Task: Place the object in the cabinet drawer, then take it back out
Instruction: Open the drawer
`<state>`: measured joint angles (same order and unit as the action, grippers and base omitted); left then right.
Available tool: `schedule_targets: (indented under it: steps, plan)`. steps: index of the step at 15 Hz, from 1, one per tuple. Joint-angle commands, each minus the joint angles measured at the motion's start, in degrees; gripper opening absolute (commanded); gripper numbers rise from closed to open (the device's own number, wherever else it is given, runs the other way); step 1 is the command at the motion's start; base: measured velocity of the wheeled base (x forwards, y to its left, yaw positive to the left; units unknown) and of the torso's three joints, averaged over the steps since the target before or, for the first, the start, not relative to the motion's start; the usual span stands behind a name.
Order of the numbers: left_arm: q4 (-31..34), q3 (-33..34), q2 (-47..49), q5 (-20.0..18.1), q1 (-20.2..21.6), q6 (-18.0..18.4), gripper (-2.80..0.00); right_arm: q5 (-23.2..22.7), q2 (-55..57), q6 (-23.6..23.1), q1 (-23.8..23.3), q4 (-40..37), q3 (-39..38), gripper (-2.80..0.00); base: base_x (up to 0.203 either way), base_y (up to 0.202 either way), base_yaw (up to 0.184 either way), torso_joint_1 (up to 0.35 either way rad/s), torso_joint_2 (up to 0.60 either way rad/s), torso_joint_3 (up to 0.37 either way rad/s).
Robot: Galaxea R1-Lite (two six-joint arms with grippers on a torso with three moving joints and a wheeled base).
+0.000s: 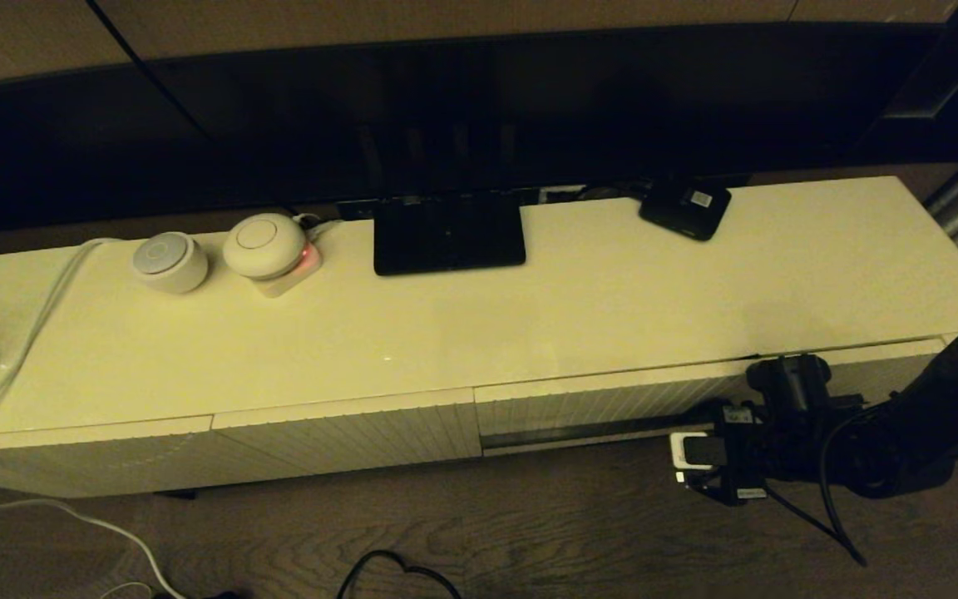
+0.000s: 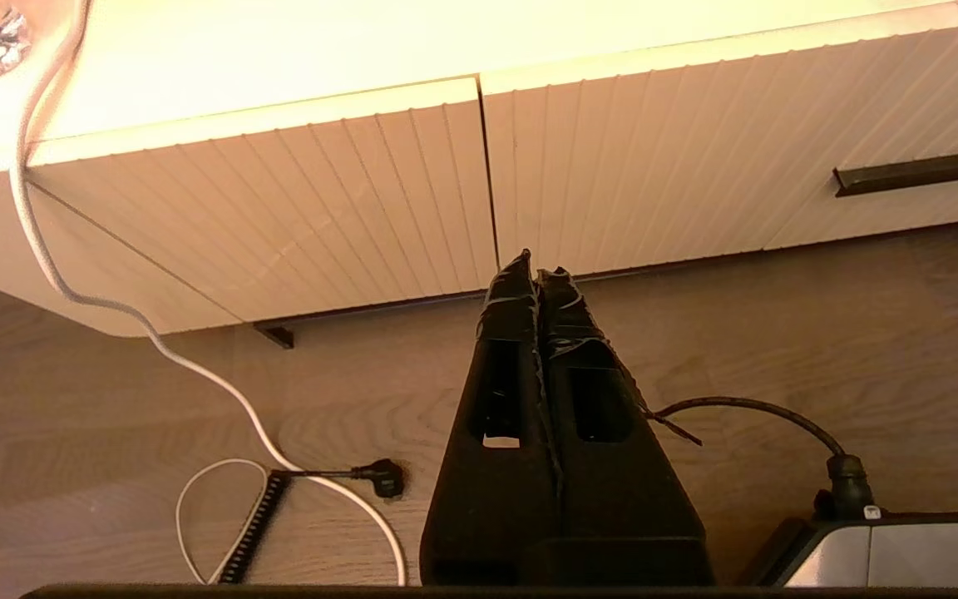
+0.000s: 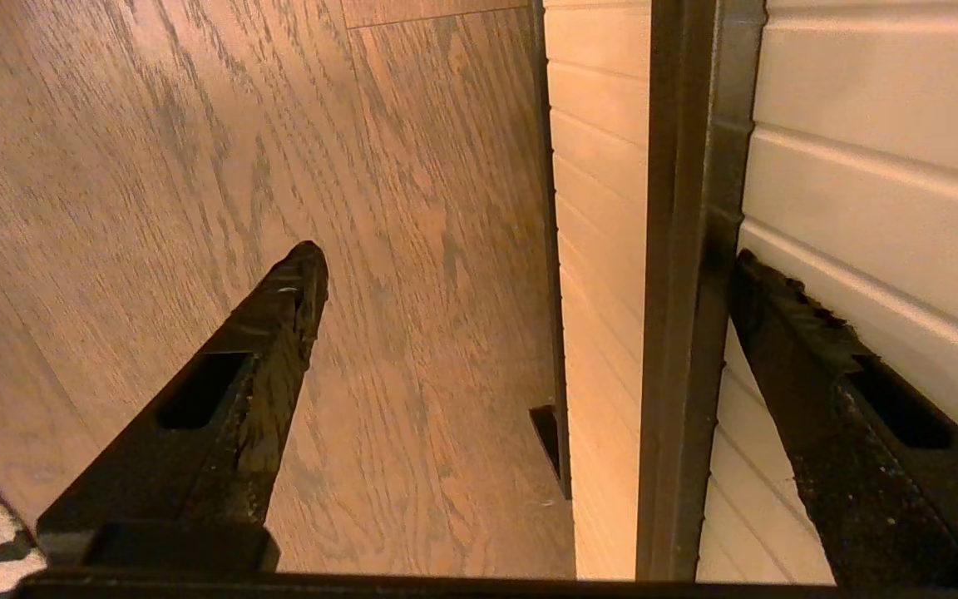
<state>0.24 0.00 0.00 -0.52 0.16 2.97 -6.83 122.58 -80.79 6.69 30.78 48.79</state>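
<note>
The black umbrella is out of sight in every view. The cabinet drawer (image 1: 604, 403) is the wide ribbed cream front at the cabinet's right, and it looks pushed in. Its dark handle strip (image 1: 579, 434) runs along its lower part. My right gripper (image 1: 695, 445) is at the strip's right end, open. In the right wrist view the handle strip (image 3: 683, 291) passes between the right gripper's (image 3: 526, 254) spread fingers. One finger (image 3: 812, 333) lies against the ribbed front and the other (image 3: 279, 308) hangs over the floor. My left gripper (image 2: 537, 264) is shut on nothing, low before the cabinet's middle panels.
On the cabinet top (image 1: 612, 308) lie a flat black stand (image 1: 448, 233), a small black box with a white label (image 1: 685, 208) and two round white devices (image 1: 170, 261). A white cable (image 1: 22, 358) trails down the left end. Dark cords (image 1: 396, 570) lie on the wooden floor.
</note>
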Motion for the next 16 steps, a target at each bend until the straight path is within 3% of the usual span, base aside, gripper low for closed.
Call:
schedule_targets:
  steps: [1, 10, 16]
  plan:
    - [0.02, 0.18, 0.0, 0.0, 0.02, 0.01, -2.8, 0.06, 1.0, -0.42, -0.31, 0.43, 1.22, 0.0, 0.0, 0.0, 0.0, 0.0, 0.0, 0.0]
    - [0.02, 0.18, 0.0, 0.0, 0.02, 0.01, -2.8, -0.05, 0.82, -0.98, -0.44, -1.46, -4.09, 0.0, 0.0, 0.0, 0.0, 0.0, 0.0, 0.0]
    - [0.02, 0.18, 0.0, 0.0, 0.02, 0.03, -2.8, -0.47, 0.34, -1.3, 1.11, 4.02, -11.66, 0.0, 0.0, 0.0, 0.0, 0.0, 0.0, 0.0]
